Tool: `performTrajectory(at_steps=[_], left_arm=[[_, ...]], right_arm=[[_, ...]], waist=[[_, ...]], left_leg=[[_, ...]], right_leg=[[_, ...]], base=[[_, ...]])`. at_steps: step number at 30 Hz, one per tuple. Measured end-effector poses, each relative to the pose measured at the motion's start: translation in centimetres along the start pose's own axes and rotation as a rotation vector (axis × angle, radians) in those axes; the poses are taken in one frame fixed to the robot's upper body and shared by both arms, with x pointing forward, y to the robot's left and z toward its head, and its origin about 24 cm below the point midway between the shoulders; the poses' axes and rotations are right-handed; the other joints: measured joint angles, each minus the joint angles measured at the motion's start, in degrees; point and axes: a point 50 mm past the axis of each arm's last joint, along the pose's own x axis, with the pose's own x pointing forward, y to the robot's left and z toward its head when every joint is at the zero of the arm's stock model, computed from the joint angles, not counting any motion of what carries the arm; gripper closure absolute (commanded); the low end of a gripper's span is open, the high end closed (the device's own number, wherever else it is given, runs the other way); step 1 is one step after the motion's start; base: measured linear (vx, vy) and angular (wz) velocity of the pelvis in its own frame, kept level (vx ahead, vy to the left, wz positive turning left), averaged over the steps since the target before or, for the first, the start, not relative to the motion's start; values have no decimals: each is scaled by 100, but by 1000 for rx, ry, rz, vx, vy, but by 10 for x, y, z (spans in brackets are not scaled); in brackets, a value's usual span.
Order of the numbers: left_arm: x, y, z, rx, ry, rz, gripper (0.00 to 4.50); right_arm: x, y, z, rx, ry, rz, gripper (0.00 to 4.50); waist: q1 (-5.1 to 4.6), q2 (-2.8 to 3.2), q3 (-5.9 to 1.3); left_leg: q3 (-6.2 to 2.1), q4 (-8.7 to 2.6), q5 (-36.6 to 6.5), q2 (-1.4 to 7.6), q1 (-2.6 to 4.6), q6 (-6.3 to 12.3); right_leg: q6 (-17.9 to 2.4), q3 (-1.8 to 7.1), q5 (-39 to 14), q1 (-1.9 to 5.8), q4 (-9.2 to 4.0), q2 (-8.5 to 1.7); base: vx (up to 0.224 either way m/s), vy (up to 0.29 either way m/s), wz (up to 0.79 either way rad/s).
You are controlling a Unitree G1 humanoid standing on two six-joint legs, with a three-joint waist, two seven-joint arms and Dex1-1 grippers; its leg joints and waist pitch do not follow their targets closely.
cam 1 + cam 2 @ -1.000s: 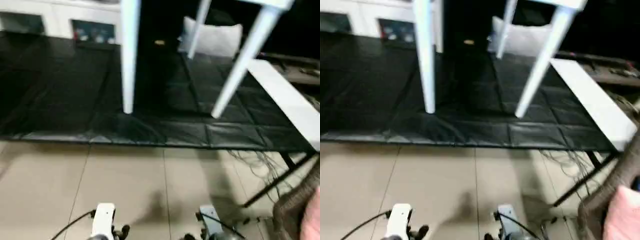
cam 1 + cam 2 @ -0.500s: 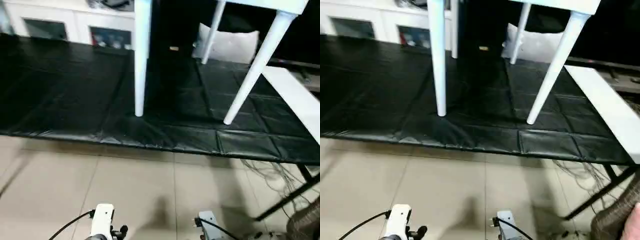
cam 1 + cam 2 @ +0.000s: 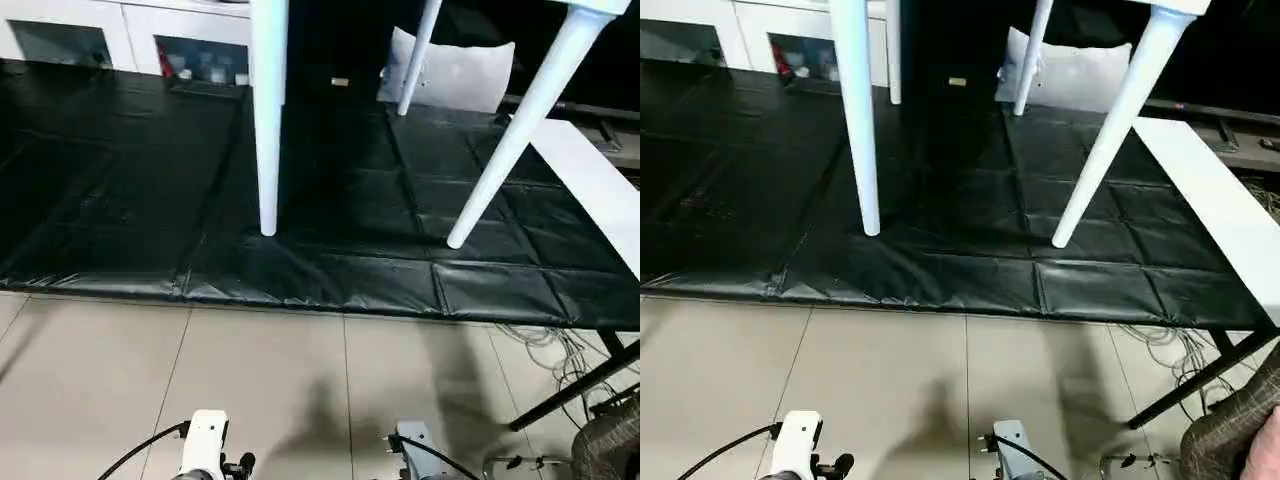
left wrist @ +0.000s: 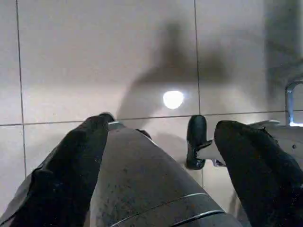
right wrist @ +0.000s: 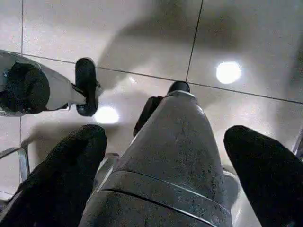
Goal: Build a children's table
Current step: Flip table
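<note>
The children's table stands upright on the black mat, its top cut off by the picture's upper edge. Its white tapered legs show: the near left leg (image 3: 268,120), the near right leg (image 3: 515,130) slanting outward, and a far leg (image 3: 415,55). My left gripper (image 4: 163,127) hangs over the tiled floor, its black fingers (image 4: 71,170) wide apart and holding nothing. My right gripper (image 5: 165,135) is likewise open and empty, fingers (image 5: 66,170) spread. Beyond each pair of fingers shows a grey limb of my own body. Both grippers are well short of the table.
The black mat (image 3: 120,180) ends at beige floor tiles (image 3: 300,370) in front of me. A white cabinet (image 3: 140,25) and a white cushion (image 3: 460,75) lie behind. At right are a white board (image 3: 590,190), a black stand with cables (image 3: 565,385) and a wicker thing (image 3: 1230,440).
The whole picture has shifted and tilted as the head camera moved. The table stays in place on the mat, and both grippers remain open.
</note>
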Motion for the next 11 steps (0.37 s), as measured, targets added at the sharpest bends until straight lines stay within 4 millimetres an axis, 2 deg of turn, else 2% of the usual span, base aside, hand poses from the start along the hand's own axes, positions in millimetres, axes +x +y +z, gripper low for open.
performTrajectory(at_steps=[5,11], left_arm=[[0,0,0,0,1,0,47],[0,0,0,0,1,0,47]], right_arm=[[0,0,-1,1,2,0,9],[0,0,-1,1,1,0,9]], waist=[[-2,-9,8],[-1,-10,8]], left_leg=[[12,0,0,6,45,-4],[19,-27,-1,5,41,-6]], right_leg=[[8,5,-3,34,-4,-1],[13,6,-6,31,-23,0]], base=[[0,0,0],[0,0,0]])
